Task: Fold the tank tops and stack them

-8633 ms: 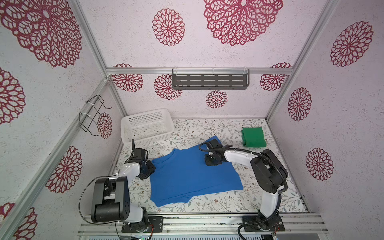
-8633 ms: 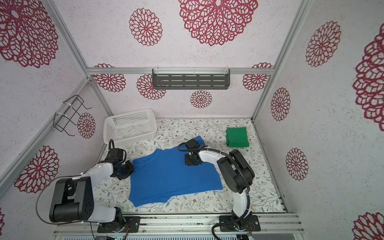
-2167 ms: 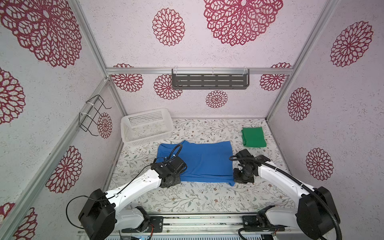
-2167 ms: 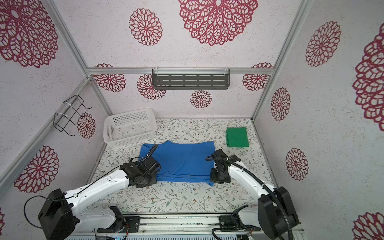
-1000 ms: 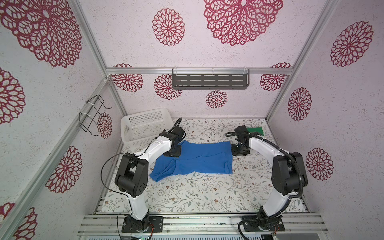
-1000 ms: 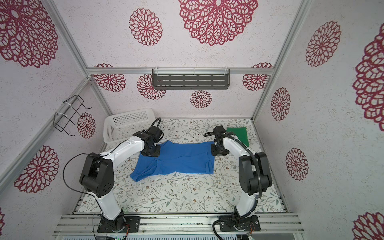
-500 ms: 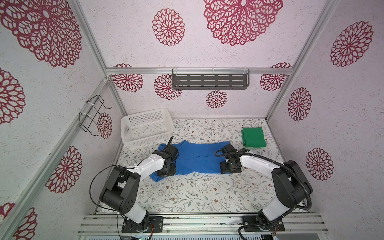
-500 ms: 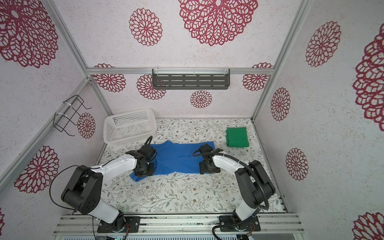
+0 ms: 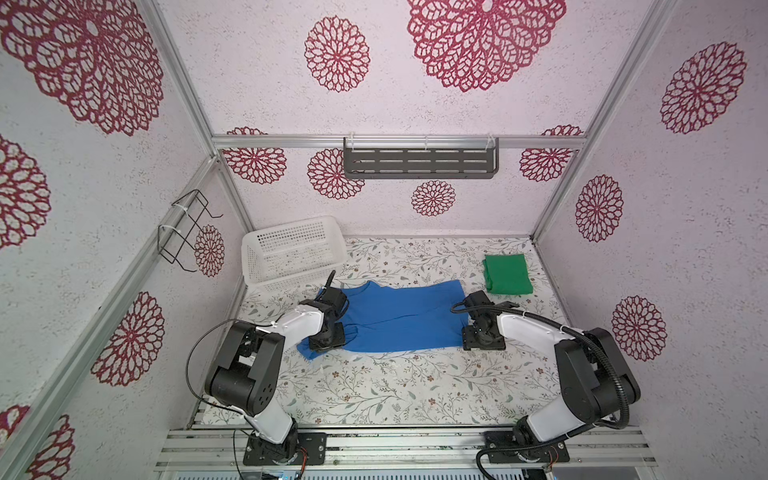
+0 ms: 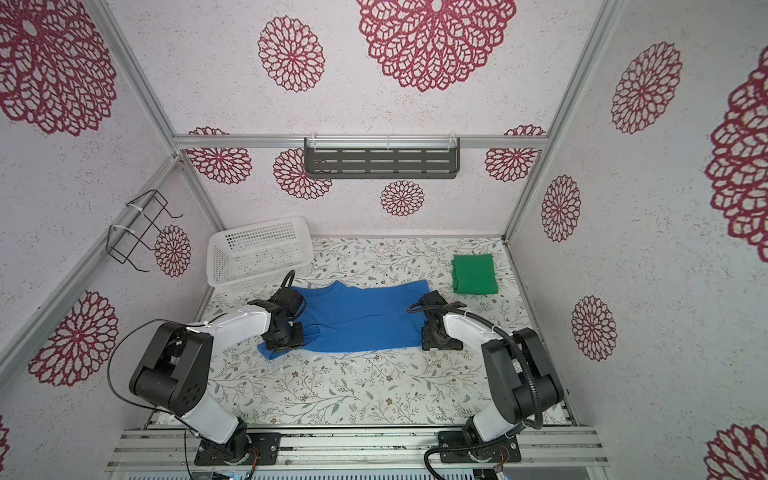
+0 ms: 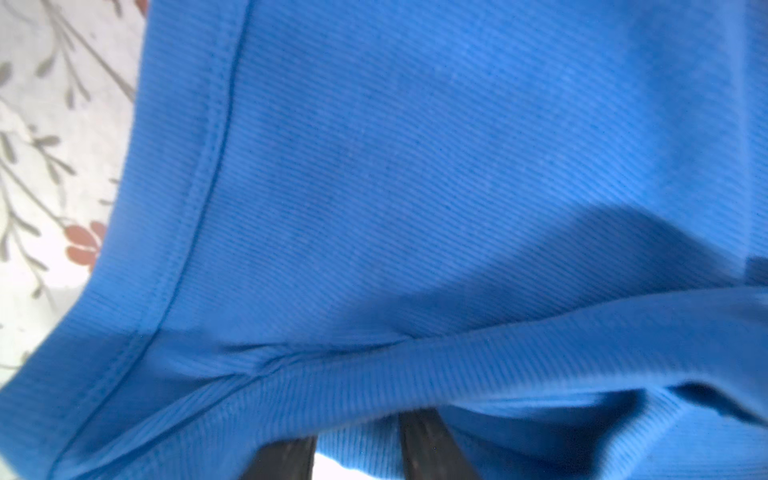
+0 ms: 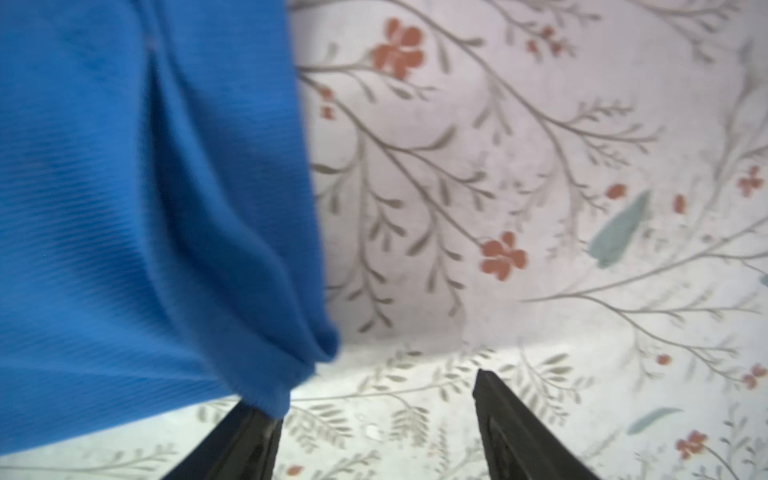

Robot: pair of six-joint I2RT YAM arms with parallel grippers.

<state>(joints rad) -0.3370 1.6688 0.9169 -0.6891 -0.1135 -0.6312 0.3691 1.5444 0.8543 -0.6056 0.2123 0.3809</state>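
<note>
Left jaws: fingers [image 11: 419, 440] a little apart, a fold of the blue tank top [image 9: 399, 316] draped across them; I cannot tell whether I grip it.
Right jaws: wide apart, bare surface [image 12: 540, 208] between them, the blue hem corner at one fingertip.
Blue top's place: spread mid-surface between my two arms.
Green tank top [image 9: 508, 274]: folded, far right corner, apart from the blue.
Basket [image 9: 291, 249]: far left, just beyond the blue top.

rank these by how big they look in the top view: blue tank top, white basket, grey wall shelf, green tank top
1. blue tank top
2. white basket and grey wall shelf: look about alike, so unranked
3. green tank top, folded small
</note>
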